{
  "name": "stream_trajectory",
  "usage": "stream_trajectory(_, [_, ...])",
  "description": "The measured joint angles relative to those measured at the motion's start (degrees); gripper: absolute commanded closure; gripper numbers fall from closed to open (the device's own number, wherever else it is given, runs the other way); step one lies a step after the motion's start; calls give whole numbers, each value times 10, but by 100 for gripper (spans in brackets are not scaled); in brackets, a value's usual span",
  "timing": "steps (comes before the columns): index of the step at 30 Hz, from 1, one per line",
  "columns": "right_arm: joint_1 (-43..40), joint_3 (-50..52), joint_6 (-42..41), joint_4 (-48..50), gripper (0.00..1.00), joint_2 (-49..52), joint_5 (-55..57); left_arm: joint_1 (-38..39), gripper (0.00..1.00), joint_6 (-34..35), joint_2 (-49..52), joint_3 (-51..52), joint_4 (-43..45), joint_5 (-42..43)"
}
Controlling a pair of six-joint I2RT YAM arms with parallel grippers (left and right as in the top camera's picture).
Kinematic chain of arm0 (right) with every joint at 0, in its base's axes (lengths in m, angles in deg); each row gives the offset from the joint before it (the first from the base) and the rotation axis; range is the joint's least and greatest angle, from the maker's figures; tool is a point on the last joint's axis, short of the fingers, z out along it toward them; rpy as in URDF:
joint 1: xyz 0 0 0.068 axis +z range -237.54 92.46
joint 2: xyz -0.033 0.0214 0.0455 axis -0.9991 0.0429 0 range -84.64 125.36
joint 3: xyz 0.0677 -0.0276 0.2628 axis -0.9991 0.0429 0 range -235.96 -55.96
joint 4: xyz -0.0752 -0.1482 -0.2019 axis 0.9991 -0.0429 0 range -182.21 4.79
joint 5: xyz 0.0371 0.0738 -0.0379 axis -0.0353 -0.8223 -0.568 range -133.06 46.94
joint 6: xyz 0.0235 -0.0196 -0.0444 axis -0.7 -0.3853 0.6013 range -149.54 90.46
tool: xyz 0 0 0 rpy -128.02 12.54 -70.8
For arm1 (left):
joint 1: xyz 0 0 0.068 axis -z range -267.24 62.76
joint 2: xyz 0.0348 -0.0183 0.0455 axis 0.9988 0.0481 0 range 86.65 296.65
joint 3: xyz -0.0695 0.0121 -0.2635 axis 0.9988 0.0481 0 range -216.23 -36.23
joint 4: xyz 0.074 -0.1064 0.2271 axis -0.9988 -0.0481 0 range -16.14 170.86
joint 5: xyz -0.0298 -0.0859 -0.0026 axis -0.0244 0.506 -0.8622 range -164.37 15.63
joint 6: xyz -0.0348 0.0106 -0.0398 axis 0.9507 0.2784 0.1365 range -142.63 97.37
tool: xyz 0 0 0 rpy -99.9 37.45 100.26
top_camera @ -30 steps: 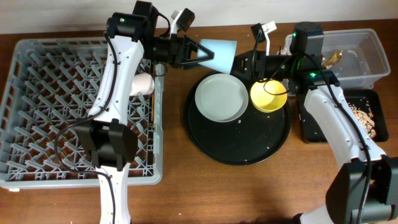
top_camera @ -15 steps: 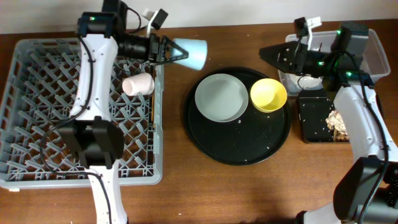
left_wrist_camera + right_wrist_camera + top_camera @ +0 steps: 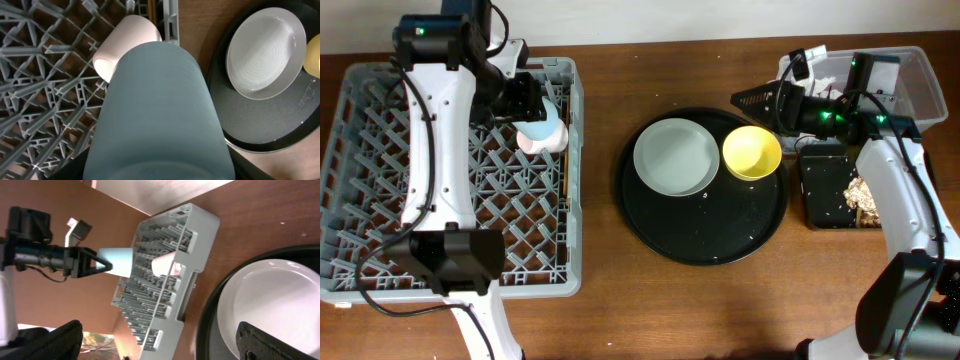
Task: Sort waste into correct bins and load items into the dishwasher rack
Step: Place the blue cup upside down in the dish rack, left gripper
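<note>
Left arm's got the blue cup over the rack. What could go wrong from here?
1. The light blue cup in the left pincer hangs right next to the pink cup, which lies on its side in the dishwasher rack. Lowering it here may knock the pink cup or land on it.
2. The blue cup looks nearly mouth-down but slightly tilted, so on release it might roll instead of seating in the rack.

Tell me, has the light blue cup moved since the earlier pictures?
Yes. The light blue cup has moved left, from beside the far edge of the round black tray to over the dishwasher rack, by the pink cup.
</note>
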Motion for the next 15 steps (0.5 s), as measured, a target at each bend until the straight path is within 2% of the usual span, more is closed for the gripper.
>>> stream_trajectory(3, [0,0,9,-3,2,0,7,10,51,14,-8,27,1,-7])
stream_trajectory(8, [0,0,14,-9,2,0,24,25,51,31,-66,179,-1,-16])
stream_trajectory(10, [0,0,14,-12,2,0,28,25,51,37,-76,207,-1,-25])
stream_trajectory(15, [0,0,16,-25,2,0,30,25,51,46,-82,287,68,-52])
